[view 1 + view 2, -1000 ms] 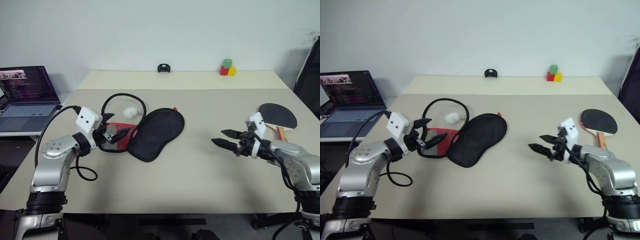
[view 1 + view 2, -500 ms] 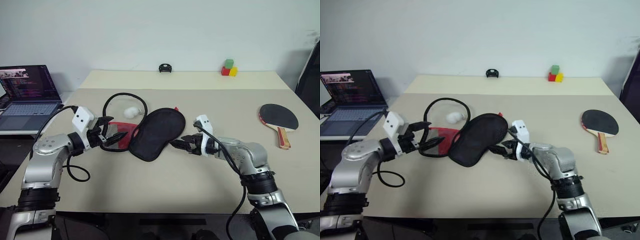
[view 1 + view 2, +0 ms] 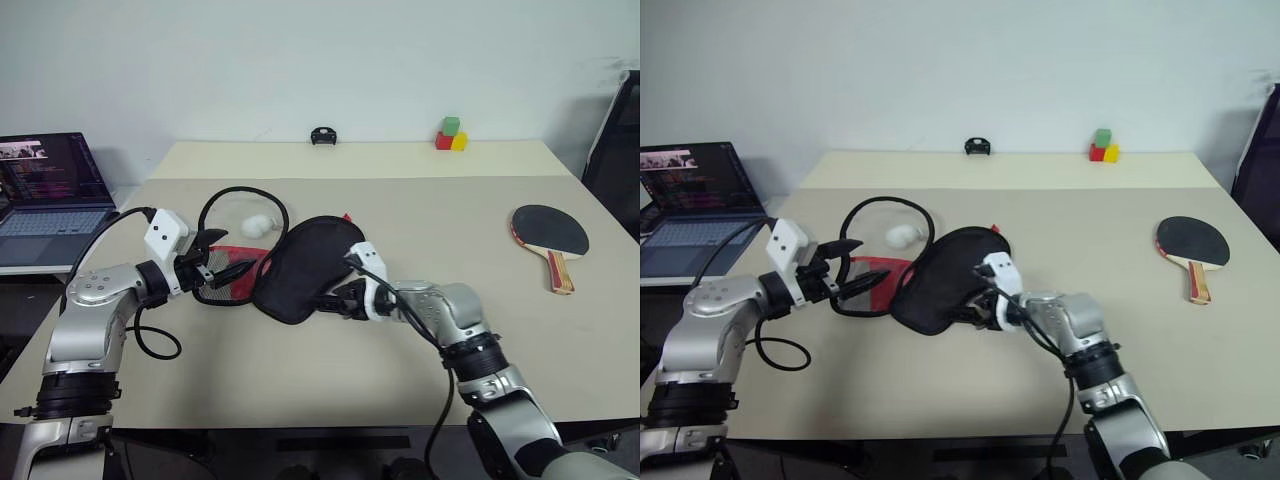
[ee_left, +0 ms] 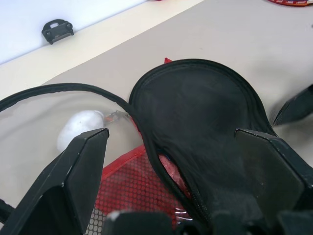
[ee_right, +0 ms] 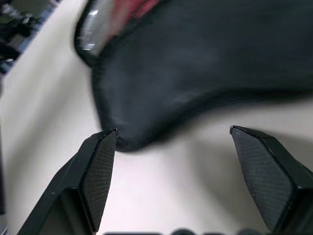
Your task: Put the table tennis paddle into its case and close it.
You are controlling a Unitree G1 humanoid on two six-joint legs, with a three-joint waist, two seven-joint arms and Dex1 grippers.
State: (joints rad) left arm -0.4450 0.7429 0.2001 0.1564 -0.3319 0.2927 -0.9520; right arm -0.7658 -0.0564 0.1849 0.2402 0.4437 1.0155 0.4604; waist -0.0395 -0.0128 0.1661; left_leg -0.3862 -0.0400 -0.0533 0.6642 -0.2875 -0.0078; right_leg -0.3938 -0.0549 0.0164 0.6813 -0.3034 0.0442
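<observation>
The table tennis paddle [image 3: 548,228] lies flat at the table's right side, handle toward me, far from both grippers. Its case [image 3: 305,265] lies left of centre: a black flap over a red mesh part [image 3: 235,268]. My left gripper [image 3: 228,257] stands open over the red mesh part, holding nothing; its wrist view looks over the black flap [image 4: 195,117] and the mesh [image 4: 127,191]. At the case's near edge my right gripper [image 3: 325,297] is open, its fingertips [image 5: 100,166] close to the black fabric [image 5: 195,73] without clasping it.
A white fluffy ball [image 3: 258,226] sits inside the black rim of the case's red mesh part. A laptop [image 3: 40,190] stands off the table's left. A small black object [image 3: 322,135] and coloured blocks [image 3: 450,135] rest along the far edge.
My right arm has swung left across the table, from near the paddle to the case's near edge, staying open. The left gripper has kept its place.
</observation>
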